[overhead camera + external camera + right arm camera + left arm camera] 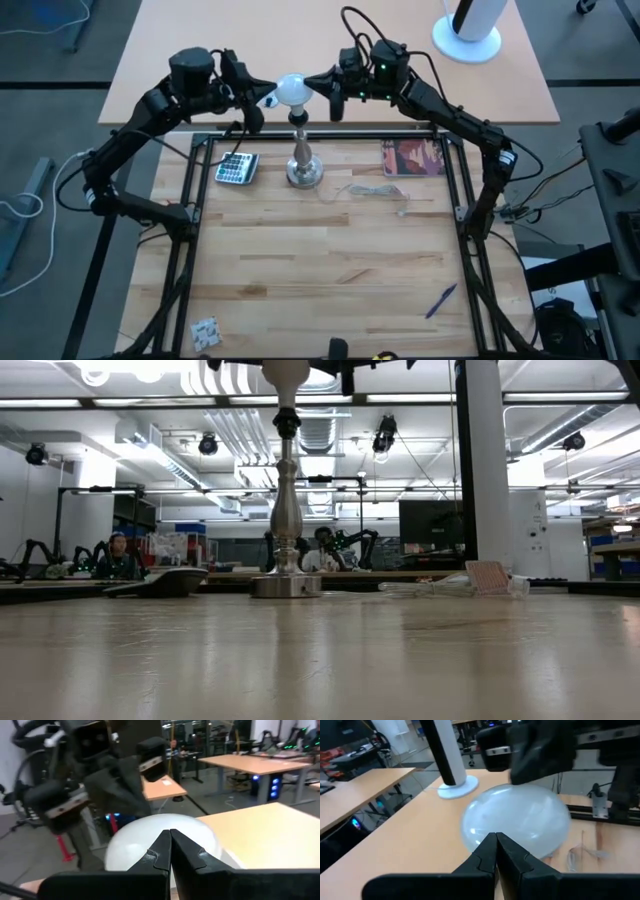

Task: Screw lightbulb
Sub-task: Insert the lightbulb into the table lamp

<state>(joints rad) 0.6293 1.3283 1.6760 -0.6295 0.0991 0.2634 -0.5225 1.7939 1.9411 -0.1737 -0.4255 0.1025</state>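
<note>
On the desk [330, 270], nearest lie a pen [441, 299] and a small card [205, 329]; farther back sit a calculator [236, 167], a coiled cable [372, 191] and a booklet [413, 157]. Between them stands the silver stand [303, 165], the lightbulb [292, 90] apparently seated on top. The left claw [262, 100] and right claw [312, 82] flank the bulb, both clenched, grasping nothing.

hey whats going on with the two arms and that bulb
Both arms meet at the far side of the table over a silver lamp stand. The white lightbulb sits on top of the stand. The left tool and the right tool are both shut, their tips against opposite sides of the bulb. A calculator lies beside the stand.
</note>
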